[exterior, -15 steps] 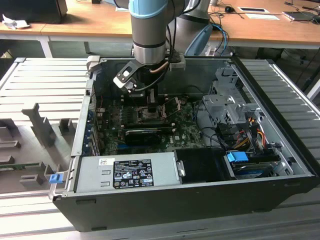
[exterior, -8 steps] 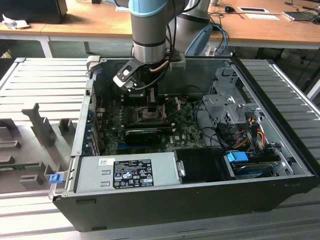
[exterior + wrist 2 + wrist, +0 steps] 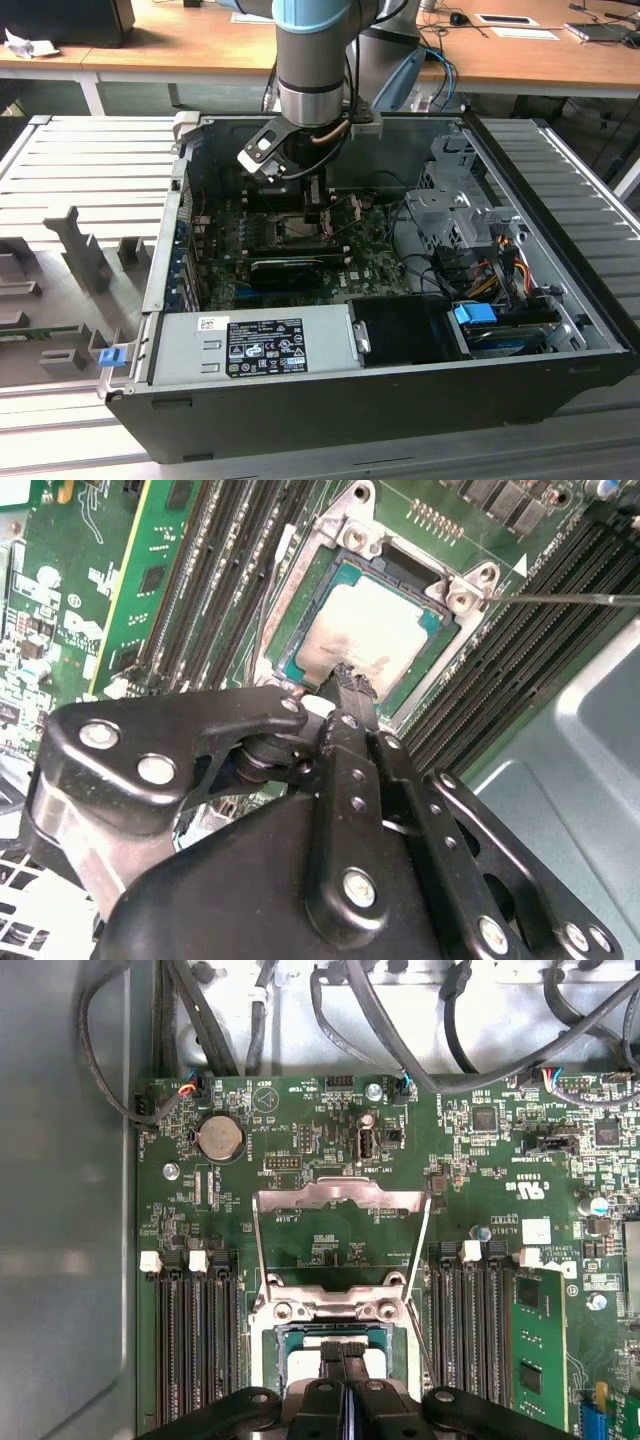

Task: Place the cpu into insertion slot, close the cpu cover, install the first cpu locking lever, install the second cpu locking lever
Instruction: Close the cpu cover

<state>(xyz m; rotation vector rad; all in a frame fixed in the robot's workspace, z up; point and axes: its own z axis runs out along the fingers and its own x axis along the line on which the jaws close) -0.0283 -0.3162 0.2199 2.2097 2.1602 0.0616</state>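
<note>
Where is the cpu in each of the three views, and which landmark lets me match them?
Exterior view: hidden beneath the tool, mid-board inside the case.
Second wrist view: the cpu lies pale and square just beyond the tool tips.
First wrist view: the cpu is partly covered by the tool.
Shared landmark: the tool's tips, right at the cpu.

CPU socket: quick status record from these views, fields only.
cpu: lying flat in the insertion slot
cpu cover: open, swung back off the socket on its hinge
locking lever: thin rod, unlatched, pointing away from the socket corner
gripper: fingers shut, tips over the cpu's near edge; contact cannot be told
arm: reaching down into the open case in the exterior view
</note>
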